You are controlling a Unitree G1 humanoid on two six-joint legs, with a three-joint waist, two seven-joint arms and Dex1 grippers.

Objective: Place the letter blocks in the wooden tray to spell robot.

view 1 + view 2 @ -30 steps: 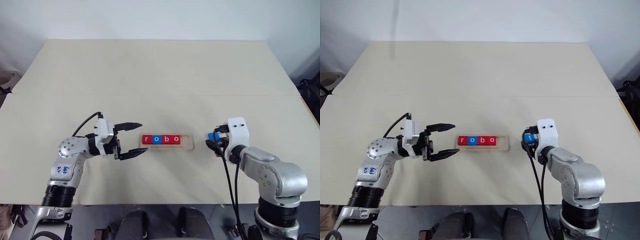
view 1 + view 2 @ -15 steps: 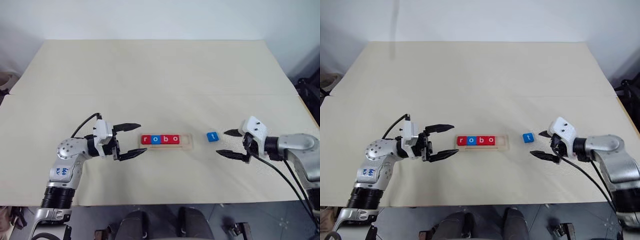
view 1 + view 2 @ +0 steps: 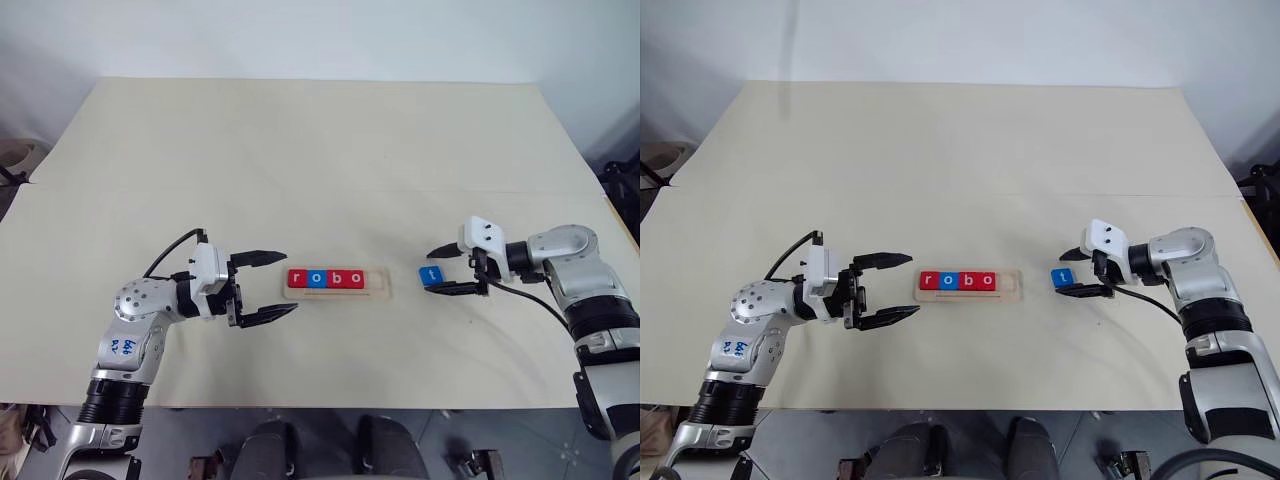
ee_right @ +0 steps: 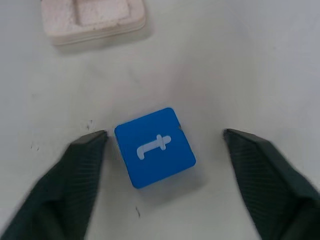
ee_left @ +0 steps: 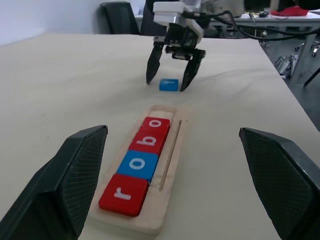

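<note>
Blue and marked with a white "t", the last letter block [image 3: 430, 275] lies flat on the tan table [image 3: 320, 150], just off the right end of the wooden tray [image 3: 376, 292], where four blocks [image 3: 325, 279] already read "robo" and one slot at that end stands empty. The right gripper [image 3: 447, 270] straddles the loose block with its two black fingers spread, one finger [image 4: 85, 165] nearly touching the block's edge and the other standing well clear; nothing is gripped yet. Seen from the right wrist, the block sits skewed to the fingers rather than square between them, so a straight squeeze would likely catch it on the corners, and a small turn of the wrist looks needed first. The tray's long axis runs left to right across the robot's front, and the empty slot lies from the block toward the robot's left, so the coming move is judged a short carry that way with the "t" turned to match its neighbours. The right arm is plainly the nearer one. The left gripper [image 3: 266, 285] hovers off the tray's opposite end, level and pointed along it, fingers wide apart and empty, well away from the blue block.
</note>
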